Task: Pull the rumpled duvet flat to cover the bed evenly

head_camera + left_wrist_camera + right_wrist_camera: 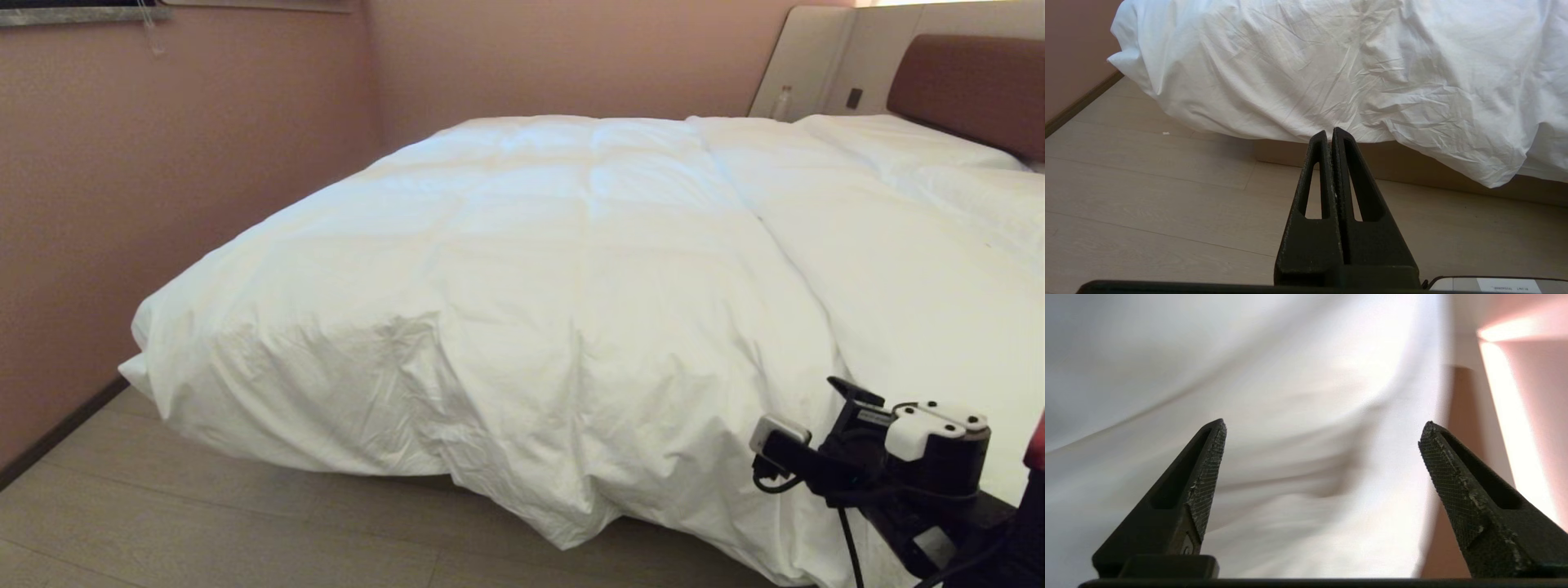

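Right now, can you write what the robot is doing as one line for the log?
duvet: spread over bed, creased at foot edge | right gripper: jaws open, nothing held, facing white cloth | left gripper: shut, empty, low over floor

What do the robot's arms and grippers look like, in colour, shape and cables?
Both grippers are black. The left gripper has two long, tapering fingers, each with a slot-like hollow. The right gripper has the same pointed fingers, with fine cross-hatched grip faces, worn at the edges. The right arm is black with white bolted caps, a small grey-and-white box, and thin black cables.
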